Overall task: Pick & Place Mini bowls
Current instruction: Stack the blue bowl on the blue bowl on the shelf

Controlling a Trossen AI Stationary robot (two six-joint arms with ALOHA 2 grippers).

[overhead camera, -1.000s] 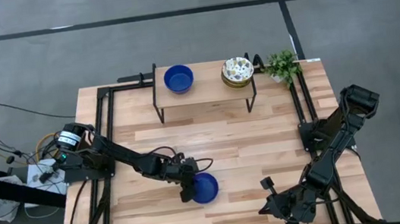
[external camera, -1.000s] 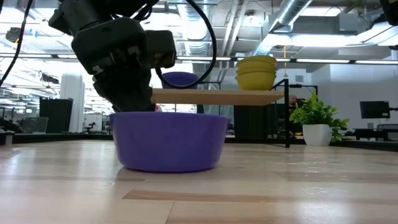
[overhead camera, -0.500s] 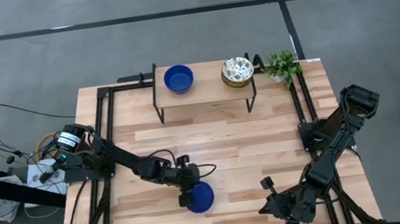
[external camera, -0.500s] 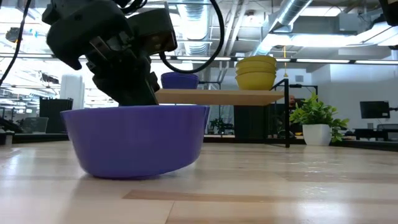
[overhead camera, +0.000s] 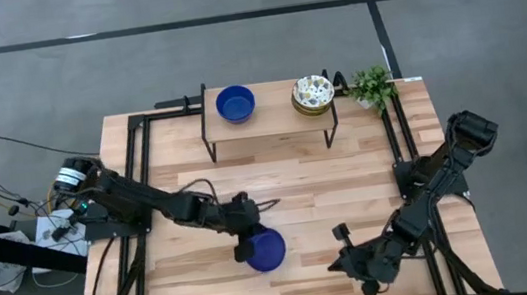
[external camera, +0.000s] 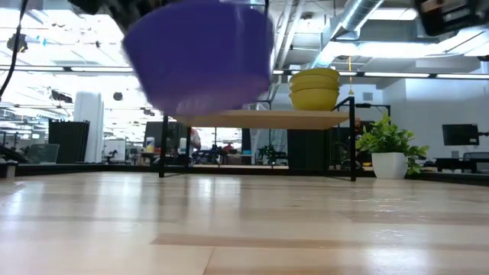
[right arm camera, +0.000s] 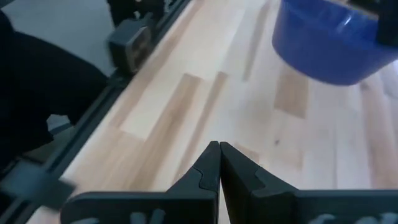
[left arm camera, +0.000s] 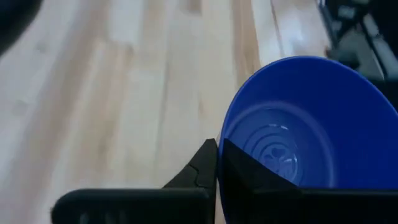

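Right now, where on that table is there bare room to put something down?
The wide wood between the shelf and the arms is bare, also the front left corner. Crowded: the front middle, where the left gripper holds a blue bowl, and the right gripper at front right.

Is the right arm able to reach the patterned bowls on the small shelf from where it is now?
Probably yes. The right gripper sits shut, holding nothing, near the table's front edge. The patterned bowls stand on the shelf's right end, and bare wood lies between. The plant stands close beside them.
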